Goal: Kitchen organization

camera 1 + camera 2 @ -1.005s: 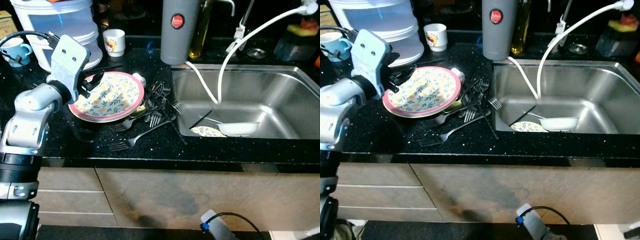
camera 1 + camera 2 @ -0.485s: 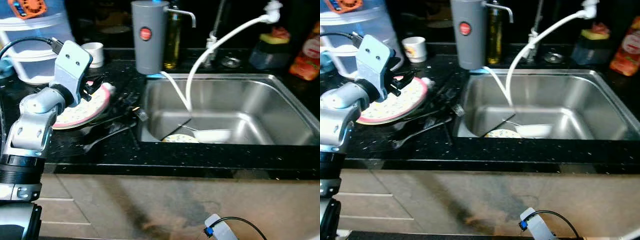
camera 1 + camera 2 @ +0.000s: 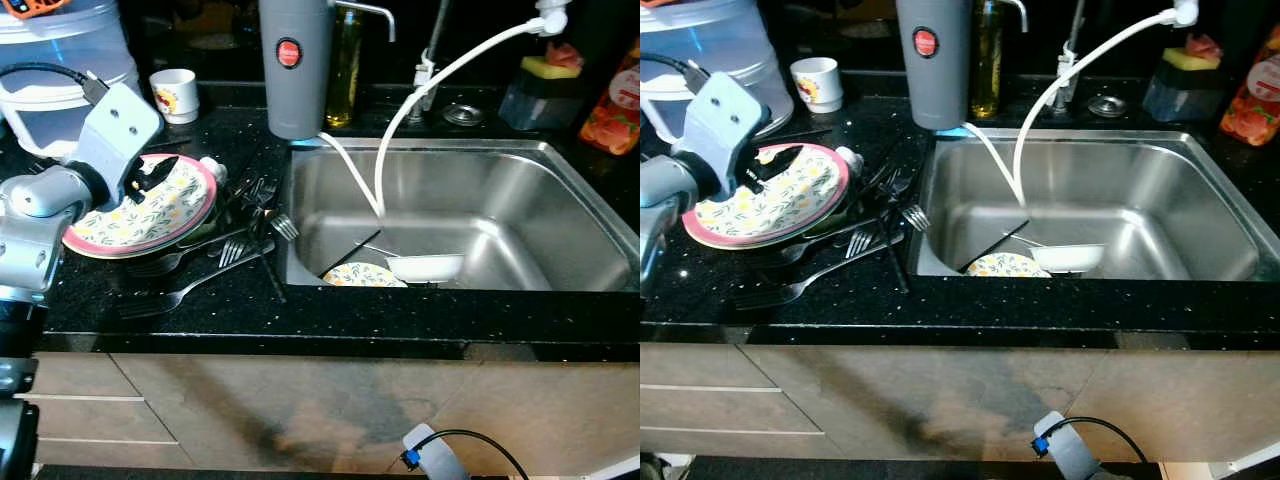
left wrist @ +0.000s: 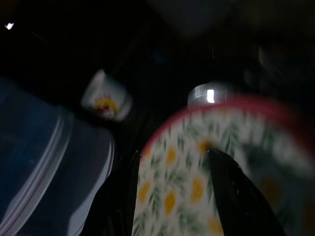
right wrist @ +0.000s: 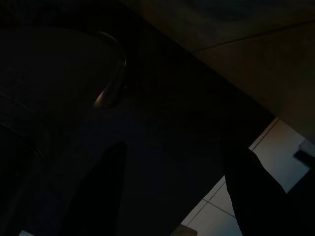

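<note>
A floral plate (image 3: 130,210) with a pink rim lies tilted on the black counter (image 3: 330,315), left of the sink. My left gripper (image 3: 153,174) hovers over its back half, open; in the left wrist view the plate (image 4: 197,187) shows between the black fingers (image 4: 123,196). A heap of dark forks (image 3: 235,240) lies between plate and sink. The steel sink (image 3: 560,200) holds a second floral plate (image 3: 362,276) and a white dish (image 3: 427,267). My right gripper (image 5: 172,147) hangs idle and open by the cabinet front, in a dark view.
A grey dispenser (image 3: 293,65), an oil bottle (image 3: 346,60) and a small mug (image 3: 175,94) stand at the back. A large plastic container (image 3: 60,70) sits back left. A white hose (image 3: 440,80) curves into the sink. Sponge (image 3: 546,68) and red bottle (image 3: 610,105) are back right.
The camera has swung to the right, so the whole scene has shifted left. My left gripper has moved right from the plate's left rim to over its back half, now a little lower.
</note>
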